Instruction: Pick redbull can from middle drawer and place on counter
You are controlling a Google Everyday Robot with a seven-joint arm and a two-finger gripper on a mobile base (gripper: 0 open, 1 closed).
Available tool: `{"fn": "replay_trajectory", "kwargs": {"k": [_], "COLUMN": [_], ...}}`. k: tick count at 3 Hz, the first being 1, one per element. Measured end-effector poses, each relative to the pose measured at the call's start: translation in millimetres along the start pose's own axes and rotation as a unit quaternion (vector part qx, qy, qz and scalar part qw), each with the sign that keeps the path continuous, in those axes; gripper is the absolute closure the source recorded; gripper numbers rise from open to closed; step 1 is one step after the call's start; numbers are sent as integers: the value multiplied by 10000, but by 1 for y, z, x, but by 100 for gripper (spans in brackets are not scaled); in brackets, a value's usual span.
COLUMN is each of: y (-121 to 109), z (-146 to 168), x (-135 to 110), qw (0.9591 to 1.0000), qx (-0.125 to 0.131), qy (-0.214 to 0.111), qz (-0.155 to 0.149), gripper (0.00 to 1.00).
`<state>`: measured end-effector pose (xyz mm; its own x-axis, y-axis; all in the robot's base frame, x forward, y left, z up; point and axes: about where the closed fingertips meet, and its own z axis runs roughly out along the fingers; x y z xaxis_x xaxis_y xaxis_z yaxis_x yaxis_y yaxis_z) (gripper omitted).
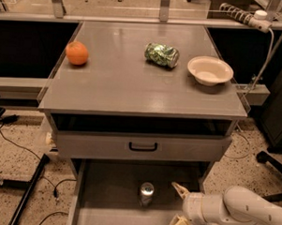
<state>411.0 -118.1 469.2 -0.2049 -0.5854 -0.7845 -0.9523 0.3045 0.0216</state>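
Gripper (174, 206) – jaws apart – beside redbull can (147, 193)

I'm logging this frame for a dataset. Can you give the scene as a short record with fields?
gripper: open, low over the middle drawer, beside the redbull can, apart from it
redbull can: upright on the drawer floor
middle drawer: pulled open
counter: holds an orange, a green can on its side, and a bowl

Overhead light; counter (128, 83) glossy; middle drawer (108, 197) dim w/ gripper (177, 206) at rt side.
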Motion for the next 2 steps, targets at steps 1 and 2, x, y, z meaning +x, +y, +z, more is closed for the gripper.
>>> {"fn": "replay_trajectory", "kwargs": {"k": [1, 2], "y": [-15, -35], "z": [21, 44], "x": [1, 4], "qw": [9992, 9973], "qx": [285, 536], "qy": [-113, -276], "qz": [-270, -413], "gripper": [0, 0]}}
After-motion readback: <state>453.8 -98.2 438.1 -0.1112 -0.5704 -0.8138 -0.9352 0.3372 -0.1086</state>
